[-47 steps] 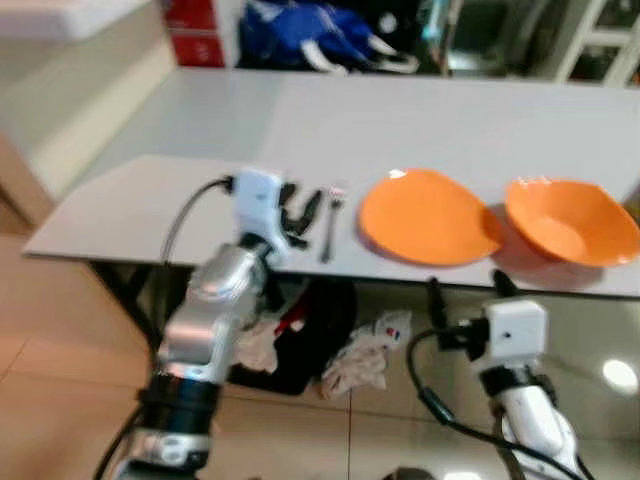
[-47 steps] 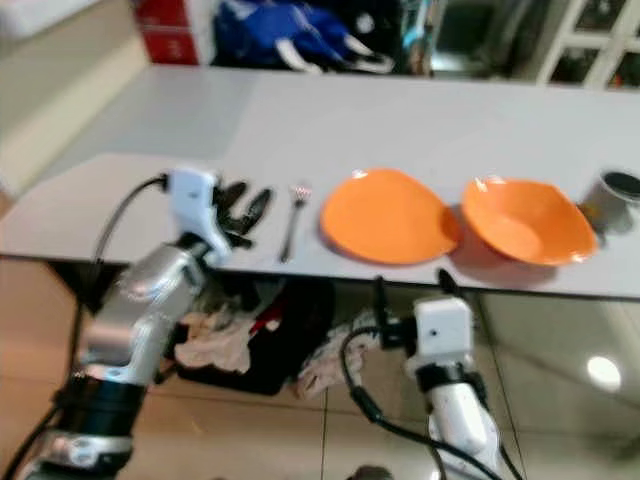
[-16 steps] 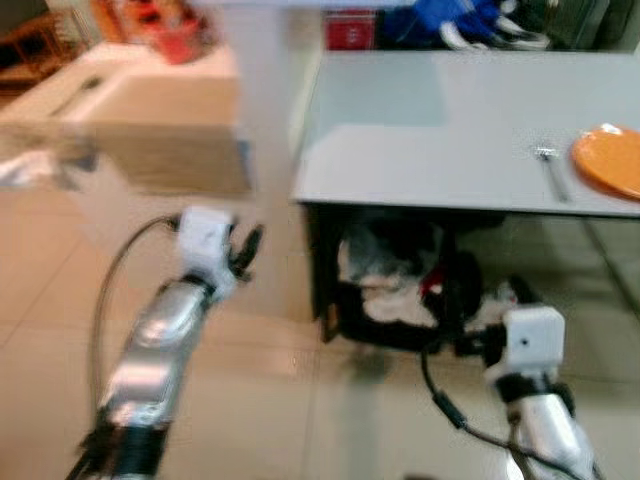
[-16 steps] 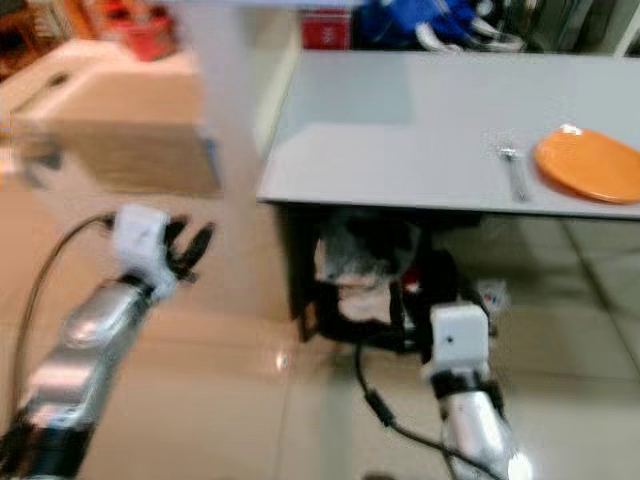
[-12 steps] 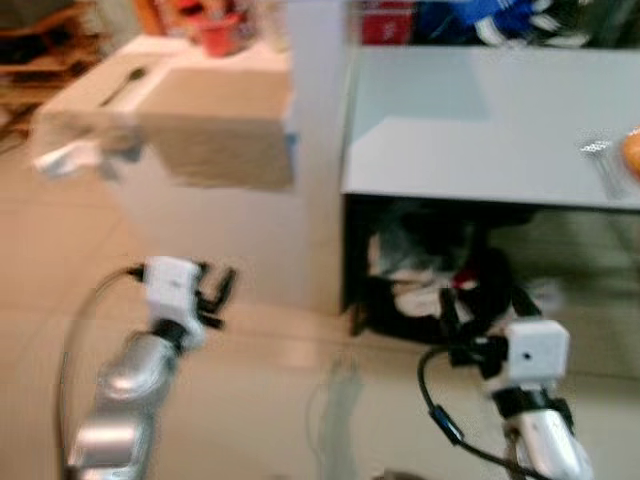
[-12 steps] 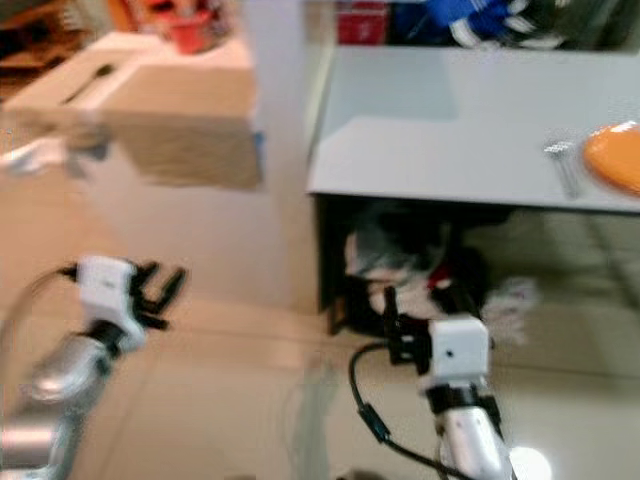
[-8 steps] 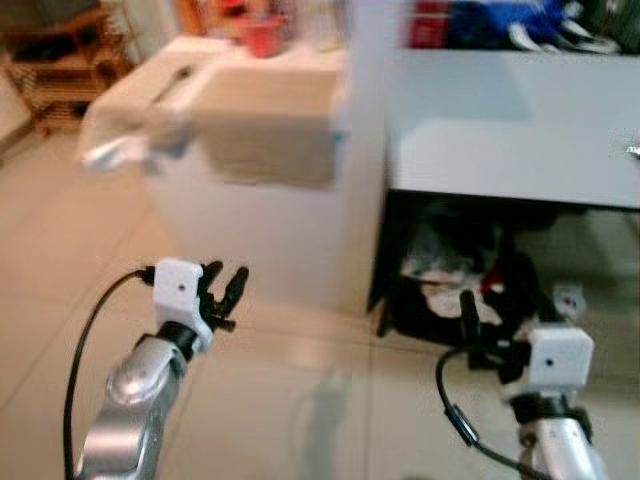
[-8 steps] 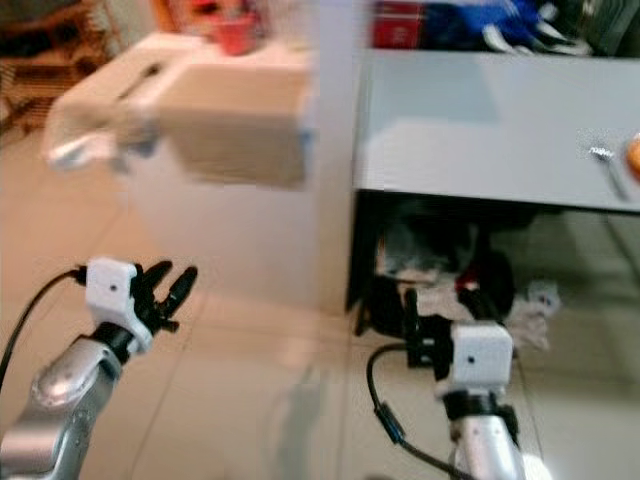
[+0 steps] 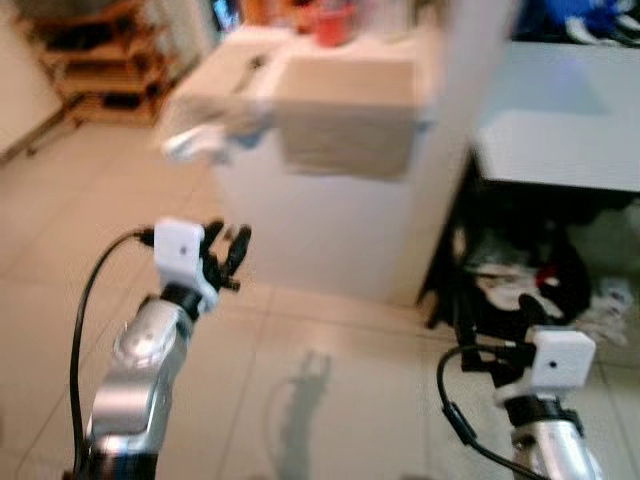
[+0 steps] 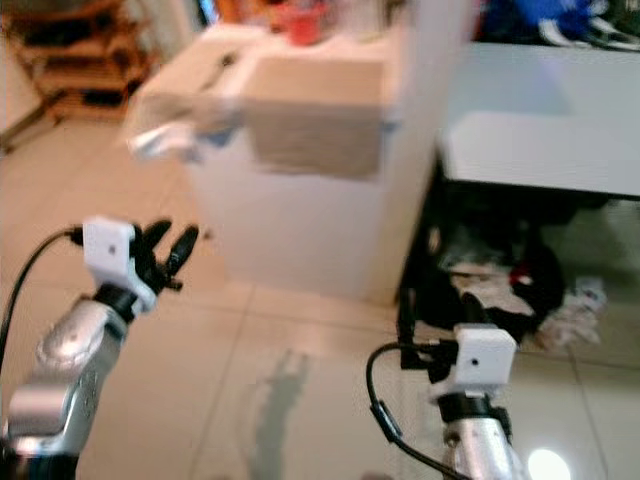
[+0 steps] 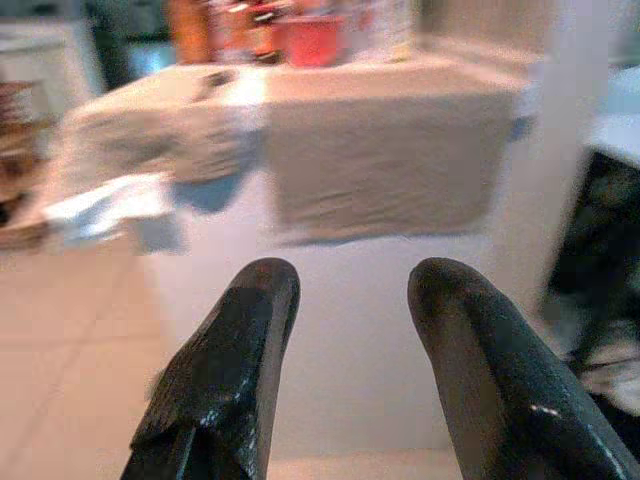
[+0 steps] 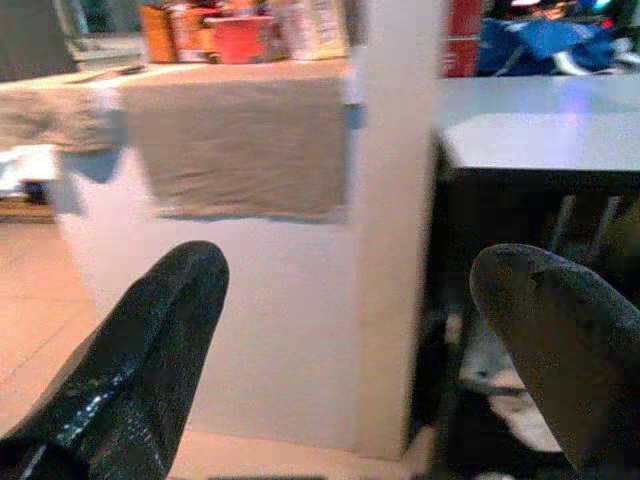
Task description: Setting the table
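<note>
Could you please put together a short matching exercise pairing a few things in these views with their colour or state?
Things:
1. left hand
2. table
3. cloth
4. container

Colour or state:
A. red
B. beige, draped over the white counter
C. open, raised over the floor
D. pale grey top, clutter beneath

Pairs: 1-C, 2-D, 3-B, 4-A

Light: warm, even, indoor | Blur: motion smear across counter (image 9: 345, 110) and shelves (image 9: 90, 50) | Glare: bright spot reflected on floor tiles (image 10: 549, 463) | Shadow: soft, cast on floor, dark beneath table (image 10: 540, 150)
</note>
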Controlling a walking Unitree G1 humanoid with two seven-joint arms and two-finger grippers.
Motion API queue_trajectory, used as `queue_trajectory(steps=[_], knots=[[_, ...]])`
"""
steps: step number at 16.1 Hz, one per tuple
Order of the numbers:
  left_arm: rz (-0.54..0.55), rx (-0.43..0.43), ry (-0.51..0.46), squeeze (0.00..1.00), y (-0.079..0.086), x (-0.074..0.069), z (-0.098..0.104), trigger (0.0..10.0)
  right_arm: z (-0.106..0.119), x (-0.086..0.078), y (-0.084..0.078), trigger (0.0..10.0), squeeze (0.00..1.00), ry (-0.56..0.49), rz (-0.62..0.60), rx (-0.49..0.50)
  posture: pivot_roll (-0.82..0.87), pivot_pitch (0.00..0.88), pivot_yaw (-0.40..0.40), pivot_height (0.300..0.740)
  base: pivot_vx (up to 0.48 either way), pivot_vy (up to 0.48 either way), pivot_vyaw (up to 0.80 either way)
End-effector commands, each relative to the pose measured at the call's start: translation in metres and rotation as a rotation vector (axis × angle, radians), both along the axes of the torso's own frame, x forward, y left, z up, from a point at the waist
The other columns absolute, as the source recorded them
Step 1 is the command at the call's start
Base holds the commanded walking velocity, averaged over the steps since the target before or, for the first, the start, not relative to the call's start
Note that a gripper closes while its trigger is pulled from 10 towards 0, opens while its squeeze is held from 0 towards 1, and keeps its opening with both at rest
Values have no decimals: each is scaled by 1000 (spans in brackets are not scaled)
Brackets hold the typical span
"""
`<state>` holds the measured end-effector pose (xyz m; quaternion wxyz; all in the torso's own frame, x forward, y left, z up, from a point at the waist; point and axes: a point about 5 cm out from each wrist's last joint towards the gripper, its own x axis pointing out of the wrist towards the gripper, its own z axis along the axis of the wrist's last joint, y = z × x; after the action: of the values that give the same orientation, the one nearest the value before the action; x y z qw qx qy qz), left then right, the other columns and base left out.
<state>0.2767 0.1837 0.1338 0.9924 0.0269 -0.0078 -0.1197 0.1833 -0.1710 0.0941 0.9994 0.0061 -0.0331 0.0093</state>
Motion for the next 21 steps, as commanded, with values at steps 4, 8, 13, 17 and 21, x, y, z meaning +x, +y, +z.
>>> queue_trajectory(steps=[4,8,13,17,21], knots=[[-42,10,-23,0,-17,11,10,10000,4,3,-2,10000,0,-27,0,-39,-127,32,43,740,79,91,0],[-42,14,-11,0,-21,15,8,10000,5,4,-1,10000,0,-37,7,-55,-138,33,45,740,353,321,0],[-9,-11,-7,0,-22,11,5,10000,13,6,-2,10000,0,-87,-3,-77,-135,30,45,740,434,0,0],[4,-6,-11,0,-23,12,6,10000,12,8,-2,10000,0,-87,1,-79,-134,32,43,740,442,0,0],[8,1,-8,0,-25,13,5,10000,11,10,-1,10000,0,-81,8,-82,-132,32,40,740,442,0,0]])
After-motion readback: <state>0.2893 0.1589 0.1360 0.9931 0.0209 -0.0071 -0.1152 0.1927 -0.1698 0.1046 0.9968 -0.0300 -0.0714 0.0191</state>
